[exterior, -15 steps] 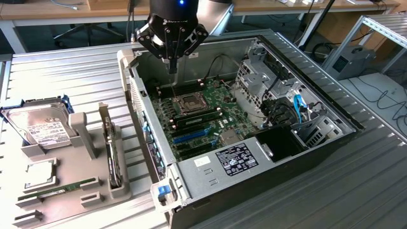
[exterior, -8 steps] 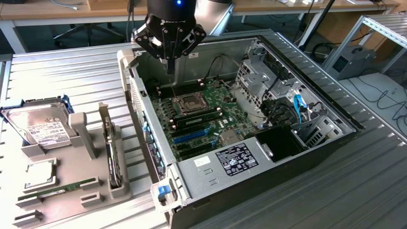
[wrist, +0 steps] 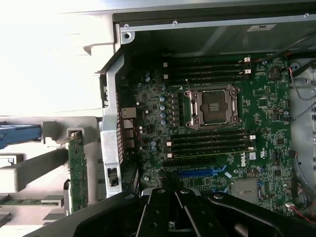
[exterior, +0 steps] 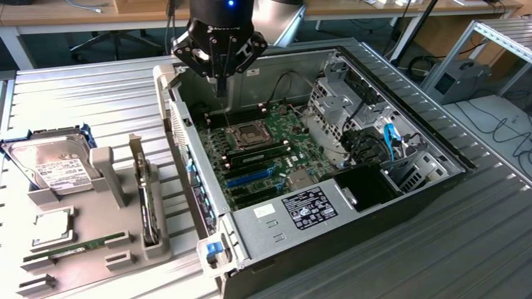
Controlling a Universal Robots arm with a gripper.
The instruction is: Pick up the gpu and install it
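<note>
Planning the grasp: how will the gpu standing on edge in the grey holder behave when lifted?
Probably stiff: the gpu is a thin flat board. Standing on edge in the grey holder, it may tip if nudged sideways. Its bare circuit board looks fragile.

This is a robotics lab or workshop. An open computer case [exterior: 177, 124] lies on a ribbed metal table [exterior: 83, 93] under a robot arm [exterior: 278, 18], with a grey tray [exterior: 91, 268] of spare parts just beside it. Behind the case stand wooden desks [exterior: 83, 14] and what may be a chair base [exterior: 112, 40].
</note>
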